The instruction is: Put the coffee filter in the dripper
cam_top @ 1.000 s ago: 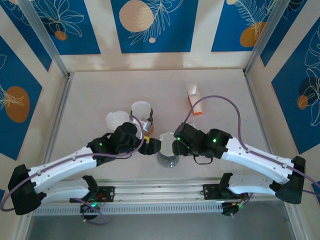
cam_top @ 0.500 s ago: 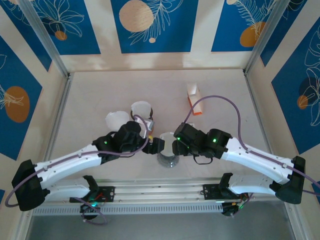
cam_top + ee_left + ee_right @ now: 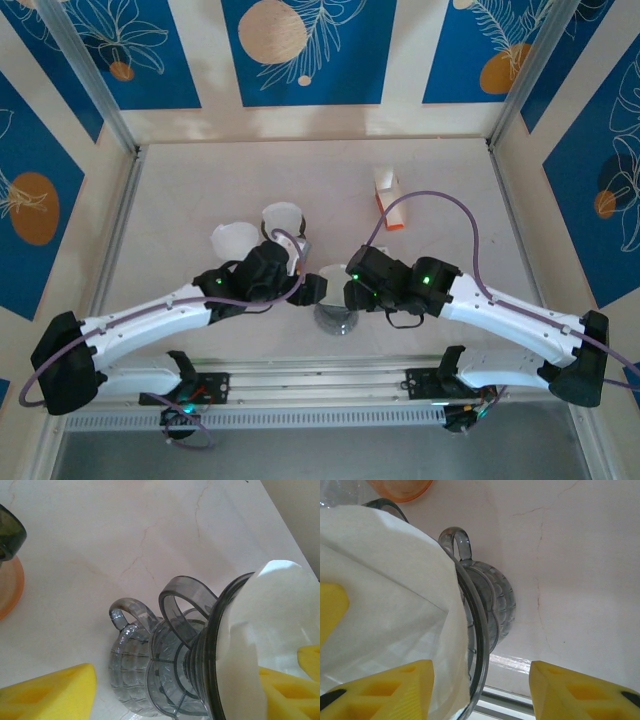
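Note:
The dripper [image 3: 337,314] is a smoky clear plastic cone with a loop handle, standing on a clear glass server between my two grippers. A white paper coffee filter [image 3: 332,276] sits in its mouth. In the left wrist view the dripper [image 3: 155,675] lies between my yellow pads and the filter [image 3: 265,625] fills its rim. My left gripper [image 3: 312,290] [image 3: 170,697] is open, its left pad clear of the dripper wall. My right gripper [image 3: 351,292] [image 3: 482,692] is open too. One of its pads is against the filter [image 3: 385,595], the other apart from the dripper [image 3: 487,600].
Two white paper cones [image 3: 236,240] [image 3: 283,218] stand behind the left arm. An orange and white box [image 3: 388,198] is further back on the right. An orange disc [image 3: 7,587] [image 3: 400,487] lies close to the dripper. The metal rail runs along the table's near edge.
My left gripper has slid right, up to the dripper, and its jaws have narrowed a little. The right arm, the dripper and the filter have stayed put.

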Robot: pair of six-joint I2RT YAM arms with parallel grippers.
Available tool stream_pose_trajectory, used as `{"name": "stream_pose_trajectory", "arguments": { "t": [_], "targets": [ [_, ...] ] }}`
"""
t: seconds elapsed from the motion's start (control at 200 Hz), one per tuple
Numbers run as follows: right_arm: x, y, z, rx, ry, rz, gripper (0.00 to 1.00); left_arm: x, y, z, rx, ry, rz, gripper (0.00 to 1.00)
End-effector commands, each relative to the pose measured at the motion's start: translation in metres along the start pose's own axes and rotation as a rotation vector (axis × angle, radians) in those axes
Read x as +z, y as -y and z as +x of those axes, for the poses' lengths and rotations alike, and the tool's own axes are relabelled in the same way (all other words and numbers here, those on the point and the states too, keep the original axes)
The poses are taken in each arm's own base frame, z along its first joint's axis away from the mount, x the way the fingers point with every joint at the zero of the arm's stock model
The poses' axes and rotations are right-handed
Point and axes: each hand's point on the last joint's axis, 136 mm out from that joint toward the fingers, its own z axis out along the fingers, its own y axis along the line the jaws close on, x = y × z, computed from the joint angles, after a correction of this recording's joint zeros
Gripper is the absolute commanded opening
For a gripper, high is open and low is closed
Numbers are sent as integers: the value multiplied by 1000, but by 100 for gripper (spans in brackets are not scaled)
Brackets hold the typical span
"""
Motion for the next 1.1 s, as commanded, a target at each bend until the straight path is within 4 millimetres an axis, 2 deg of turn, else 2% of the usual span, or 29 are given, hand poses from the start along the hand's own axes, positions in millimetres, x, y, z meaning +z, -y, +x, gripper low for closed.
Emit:
{"name": "stream_pose_trajectory", "arguments": {
  "t": [0.0,0.115,0.23,0.435,0.565,0.755,0.905,1.09],
  "targets": [
    [3,5,2,13,-9,17,54,-8,1,-11,-12,32,-4,75],
    [3,4,2,14,-12,14,54,-14,7,-15,-23,51,32,81],
    [4,4,2,15,-12,10,54,-21,10,-19,-25,74,46,81],
    [4,0,1,12,-12,0,56,-20,1,-11,-31,54,8,70],
    [3,-7,-4,-2,-10,-17,62,-19,0,-7,-40,49,13,69],
    [4,-16,-15,-12,-30,-23,65,-18,-1,-7,-37,44,9,66],
    [13,-12,-17,-23,-90,33,65,-17,-3,-4,-39,37,6,66],
    [34,-8,-8,-54,-162,89,64,-15,-4,-1,-43,31,5,66]
  ]
}}
